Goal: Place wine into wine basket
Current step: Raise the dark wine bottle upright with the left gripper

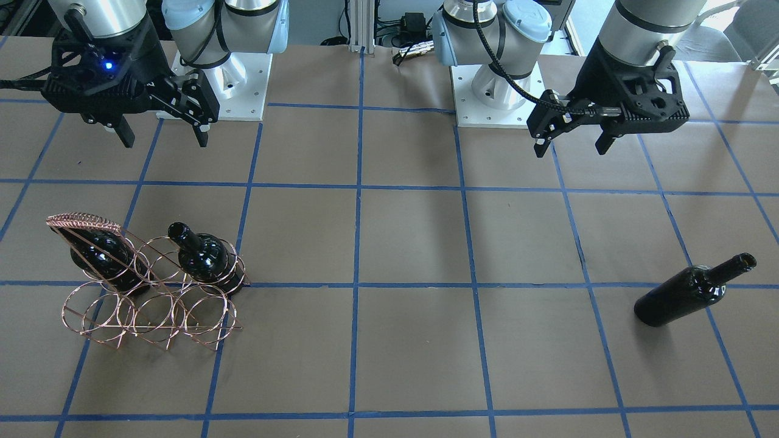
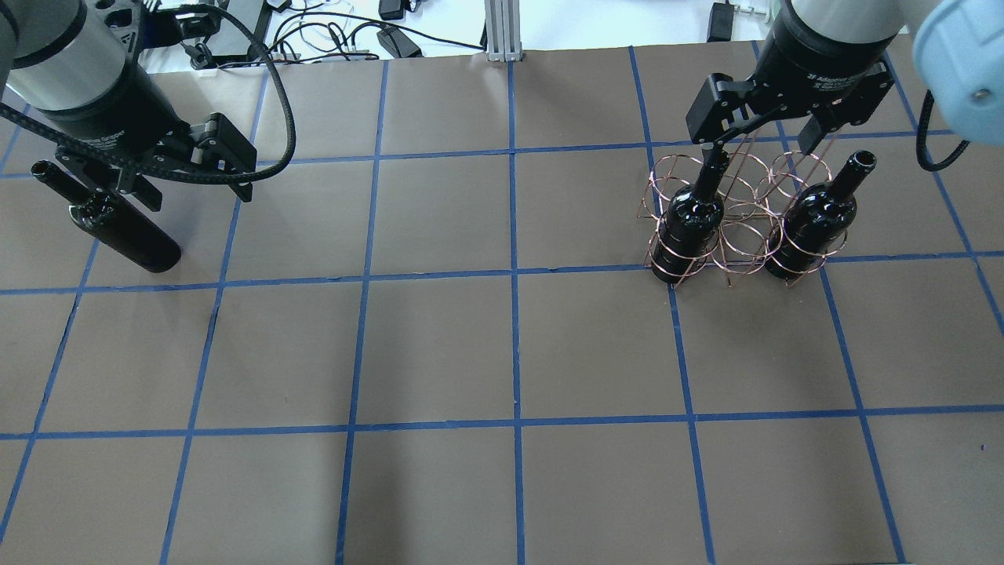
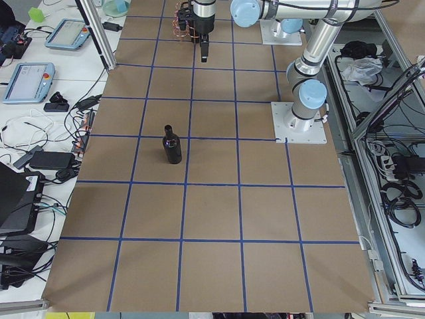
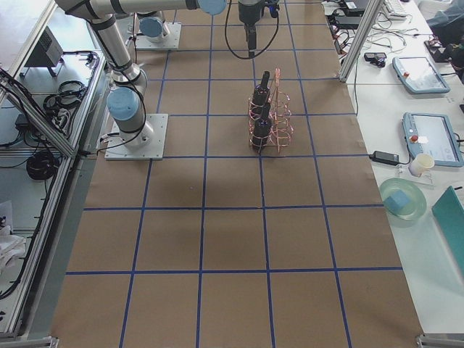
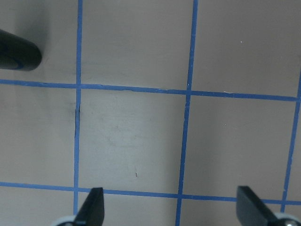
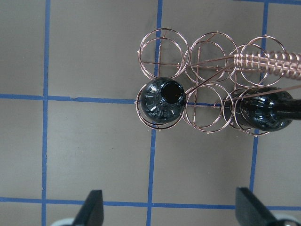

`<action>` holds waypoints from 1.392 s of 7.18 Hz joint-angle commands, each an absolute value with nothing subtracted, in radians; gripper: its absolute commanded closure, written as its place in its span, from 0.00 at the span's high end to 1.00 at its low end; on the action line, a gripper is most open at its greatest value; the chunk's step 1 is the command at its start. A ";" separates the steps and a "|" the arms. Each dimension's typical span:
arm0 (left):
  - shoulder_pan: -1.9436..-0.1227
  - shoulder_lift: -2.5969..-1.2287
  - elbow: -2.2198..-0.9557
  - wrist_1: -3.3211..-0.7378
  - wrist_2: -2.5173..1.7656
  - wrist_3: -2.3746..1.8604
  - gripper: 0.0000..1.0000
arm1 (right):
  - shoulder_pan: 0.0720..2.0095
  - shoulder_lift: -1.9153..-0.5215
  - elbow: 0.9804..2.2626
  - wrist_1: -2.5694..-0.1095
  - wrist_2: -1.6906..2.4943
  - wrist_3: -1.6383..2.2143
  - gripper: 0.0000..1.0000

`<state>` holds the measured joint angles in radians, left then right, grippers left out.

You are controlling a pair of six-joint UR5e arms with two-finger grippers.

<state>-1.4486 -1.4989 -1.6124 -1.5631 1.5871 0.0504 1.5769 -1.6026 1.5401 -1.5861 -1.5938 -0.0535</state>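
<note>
One wine bottle (image 1: 691, 292) stands upright on the table, loose; it also shows in the overhead view (image 2: 118, 227), and its base shows at the top left of the left wrist view (image 5: 16, 52). My left gripper (image 1: 569, 143) is open, empty and high, off to the side of it. The copper wire basket (image 1: 85, 220) holds two upright bottles (image 6: 162, 101) (image 6: 265, 113) in the end rings of one row; the ring between them is empty. My right gripper (image 2: 761, 149) is open and empty, high above the basket (image 2: 741, 227).
The brown table carries a blue tape grid. The arms' white base plates (image 1: 237, 85) (image 1: 493, 97) stand at the robot's edge. Cables (image 2: 345, 39) lie past the far edge. Side benches with tablets (image 3: 30, 80) flank the table.
</note>
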 commanded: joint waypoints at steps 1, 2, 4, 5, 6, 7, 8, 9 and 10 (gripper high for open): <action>-1.378 -1.509 -1.603 -1.575 1.591 0.189 1.00 | 1.577 -1.603 1.540 -1.586 -1.594 -0.054 1.00; -1.299 -1.514 -1.600 -1.586 1.586 0.254 1.00 | 1.577 -1.603 1.540 -1.586 -1.594 -0.054 1.00; -1.147 -1.560 -1.579 -1.487 1.583 0.430 1.00 | 1.577 -1.603 1.540 -1.586 -1.594 -0.054 1.00; -1.084 -1.603 -1.542 -1.473 1.583 0.545 1.00 | 1.577 -1.603 1.540 -1.586 -1.594 -0.054 1.00; -1.044 -1.639 -1.513 -1.473 1.582 0.576 1.00 | 1.577 -1.603 1.540 -1.586 -1.594 -0.054 1.00; -1.025 -1.681 -1.478 -1.462 1.582 0.600 1.00 | 1.577 -1.603 1.540 -1.585 -1.594 -0.054 1.00; -1.023 -1.731 -1.444 -1.432 1.583 0.638 1.00 | 1.577 -1.603 1.540 -1.586 -1.594 -0.054 1.00; -1.023 -1.777 -1.436 -1.381 1.583 0.640 1.00 | 1.577 -1.603 1.540 -1.585 -1.594 -0.054 1.00; -1.019 -1.811 -1.437 -1.373 1.575 0.640 1.00 | 1.577 -1.603 1.540 -1.585 -1.594 -0.054 1.00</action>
